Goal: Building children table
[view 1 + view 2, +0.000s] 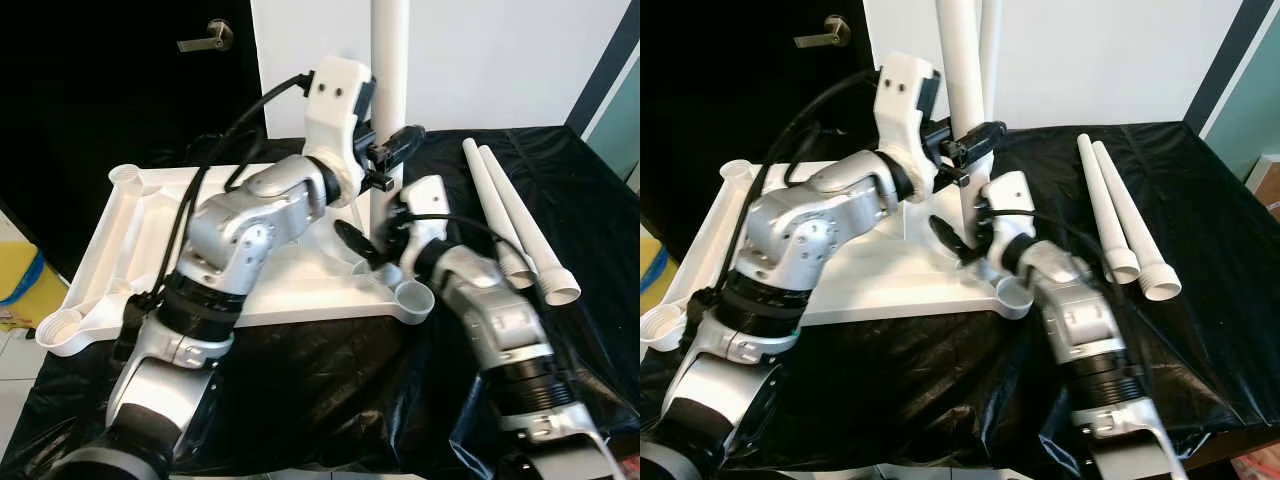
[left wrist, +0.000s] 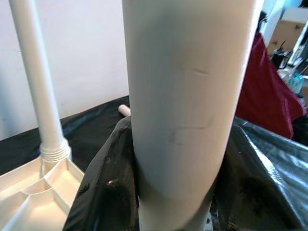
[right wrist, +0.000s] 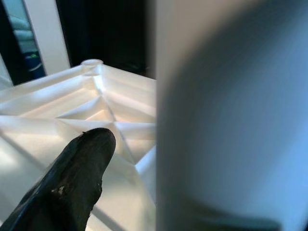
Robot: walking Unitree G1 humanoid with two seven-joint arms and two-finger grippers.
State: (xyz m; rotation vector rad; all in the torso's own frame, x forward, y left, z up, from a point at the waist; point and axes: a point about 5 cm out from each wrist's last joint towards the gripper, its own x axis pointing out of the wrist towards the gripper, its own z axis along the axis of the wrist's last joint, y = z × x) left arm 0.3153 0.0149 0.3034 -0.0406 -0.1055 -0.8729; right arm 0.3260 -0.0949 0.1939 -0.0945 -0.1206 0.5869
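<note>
The white tabletop (image 1: 290, 285) lies upside down on the black-covered table (image 1: 940, 380). Its two near corner holes are still empty. The right tool (image 1: 372, 243) is low beside a standing white leg (image 1: 388, 60); I cannot tell if it grips. Higher up, the left tool (image 1: 392, 150) squeezes that leg tight. Another leg (image 2: 37, 82) already stands farther back. Two spare legs (image 1: 515, 225) lie waiting to the right, so about half looks left to do.

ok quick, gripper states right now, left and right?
Left gripper: closed on the upright white leg.
Right gripper: open, fingers beside the base of that leg, over the upside-down tabletop; not clearly gripping.
</note>
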